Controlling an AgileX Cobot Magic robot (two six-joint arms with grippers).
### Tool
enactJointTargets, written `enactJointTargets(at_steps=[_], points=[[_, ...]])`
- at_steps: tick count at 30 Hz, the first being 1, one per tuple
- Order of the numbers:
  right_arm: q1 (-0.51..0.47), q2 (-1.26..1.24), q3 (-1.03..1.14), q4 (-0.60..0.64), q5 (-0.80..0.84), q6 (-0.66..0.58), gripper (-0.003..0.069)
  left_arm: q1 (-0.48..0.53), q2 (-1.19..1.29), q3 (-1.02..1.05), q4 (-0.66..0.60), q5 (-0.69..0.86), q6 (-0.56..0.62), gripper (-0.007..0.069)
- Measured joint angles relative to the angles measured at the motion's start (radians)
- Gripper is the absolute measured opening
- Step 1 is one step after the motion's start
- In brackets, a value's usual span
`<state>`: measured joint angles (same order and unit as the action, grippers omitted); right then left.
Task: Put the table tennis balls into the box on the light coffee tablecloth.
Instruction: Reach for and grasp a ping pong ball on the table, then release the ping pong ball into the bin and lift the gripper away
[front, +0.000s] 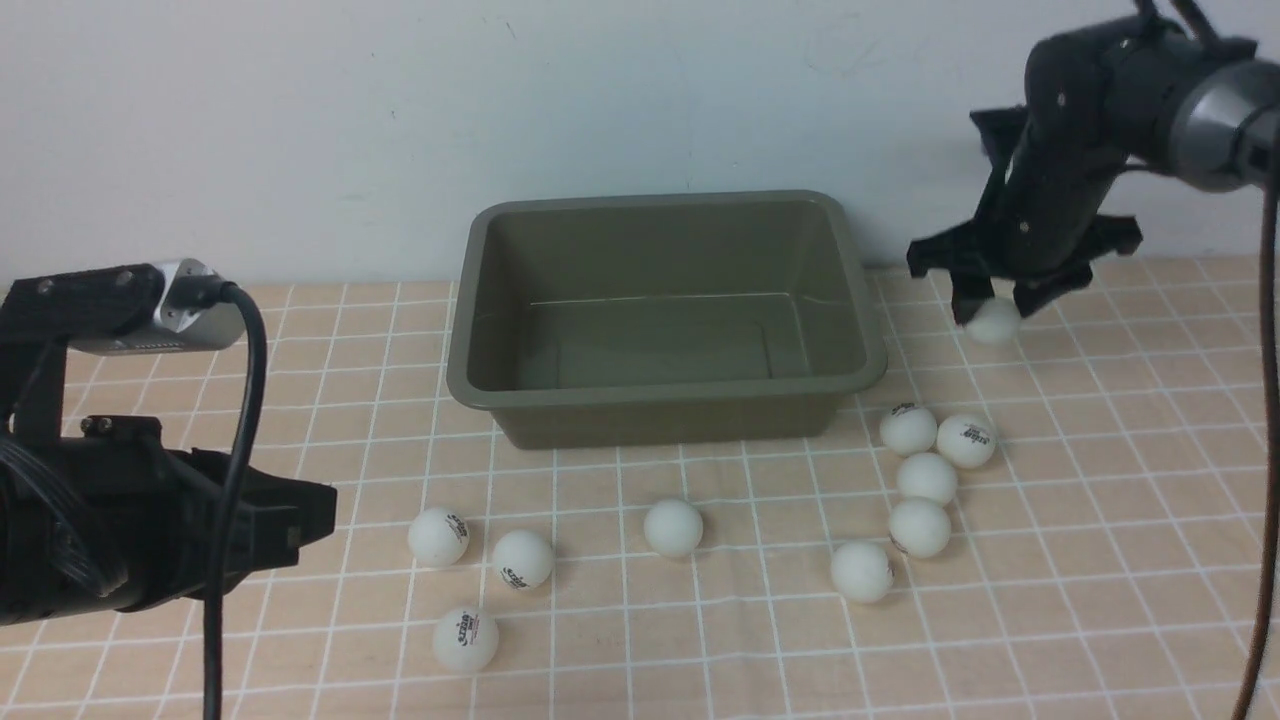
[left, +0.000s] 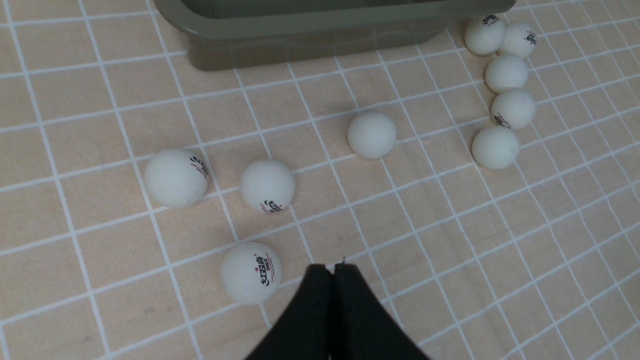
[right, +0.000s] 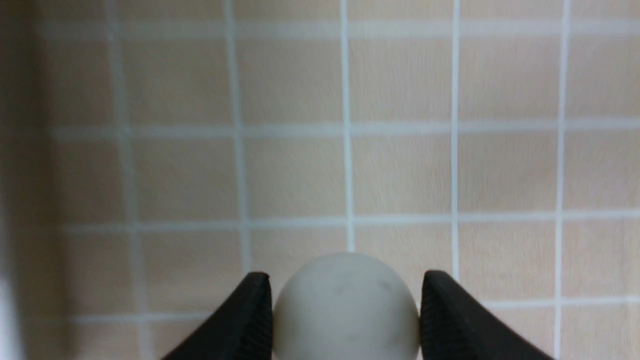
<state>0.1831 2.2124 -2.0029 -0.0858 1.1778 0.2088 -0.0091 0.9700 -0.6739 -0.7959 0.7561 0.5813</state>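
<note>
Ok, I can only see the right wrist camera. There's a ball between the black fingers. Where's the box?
Observer: The box is just to the left of the right gripper, and there's nothing in it.
Operator: Is my ball the only one?
Observer: No. Nine more balls lie on the cloth, nearer the robot than the box.
</note>
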Motion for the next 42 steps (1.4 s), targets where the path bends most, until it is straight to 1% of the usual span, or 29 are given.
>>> enactJointTargets(at_steps=[3, 5, 6, 7, 10, 12, 17, 23, 25, 30, 31, 33, 35, 37, 40, 42], points=[[0.004, 0.0, -0.101, 0.1, 0.029, -0.045, 0.0348, 0.0, 0.0, 0.0, 0.0, 0.002, 0.0, -0.0069], [0.018, 0.0, -0.15, 0.187, 0.045, -0.102, 0.0348, 0.0, 0.0, 0.0, -0.001, 0.002, 0.0, -0.0069], [0.02, 0.0, -0.15, 0.196, 0.047, -0.108, 0.0348, 0.0, 0.0, 0.0, -0.001, 0.002, 0.0, -0.0069], [0.04, 0.0, -0.169, 0.256, 0.05, -0.152, 0.0348, 0.0, 0.0, 0.0, -0.001, 0.002, 0.0, -0.0069], [0.084, 0.002, -0.172, 0.315, 0.056, -0.189, 0.0348, 0.0, 0.0, 0.0, -0.001, 0.002, 0.0, -0.0069], [0.119, 0.017, -0.172, 0.33, 0.057, -0.209, 0.0348, 0.0, 0.0, 0.0, -0.001, 0.002, 0.0, -0.0069], [0.165, 0.074, -0.173, 0.339, 0.058, -0.245, 0.0348, 0.0, 0.0, 0.0, -0.001, 0.002, 0.0, -0.0069], [0.187, 0.106, -0.173, 0.341, 0.058, -0.279, 0.0348, 0.0, 0.0, 0.0, -0.001, 0.003, 0.001, -0.0069], [0.191, 0.108, -0.173, 0.345, 0.058, -0.292, 0.0371, 0.0, 0.0, 0.0, -0.001, 0.003, 0.001, -0.0069], [0.192, 0.108, -0.19, 0.335, 0.067, -0.296, 0.0478, 0.0, 0.0, 0.0, -0.001, 0.003, 0.001, -0.0069], [0.192, 0.108, -0.192, 0.334, 0.067, -0.296, 0.0478, 0.0, 0.0, 0.0, -0.001, 0.003, 0.001, -0.0069], [0.192, 0.096, -0.212, 0.305, 0.067, -0.296, 0.0501, 0.0, 0.0, 0.0, -0.001, 0.003, 0.001, -0.0069], [0.191, 0.063, -0.215, 0.27, 0.067, -0.289, 0.0508, 0.0, 0.0, 0.0, -0.001, 0.003, 0.001, -0.0069], [0.178, 0.009, -0.205, 0.209, 0.07, -0.266, 0.051, 0.0, 0.0, 0.0, -0.001, 0.003, 0.001, -0.0069], [0.142, -0.078, -0.164, 0.142, 0.07, -0.227, 0.0509, 0.0, 0.0, 0.0, -0.001, 0.004, 0.001, -0.0069], [0.114, -0.12, -0.129, 0.122, 0.07, -0.215, 0.0509, 0.0, 0.0, 0.0, -0.001, 0.004, 0.001, -0.0069]])
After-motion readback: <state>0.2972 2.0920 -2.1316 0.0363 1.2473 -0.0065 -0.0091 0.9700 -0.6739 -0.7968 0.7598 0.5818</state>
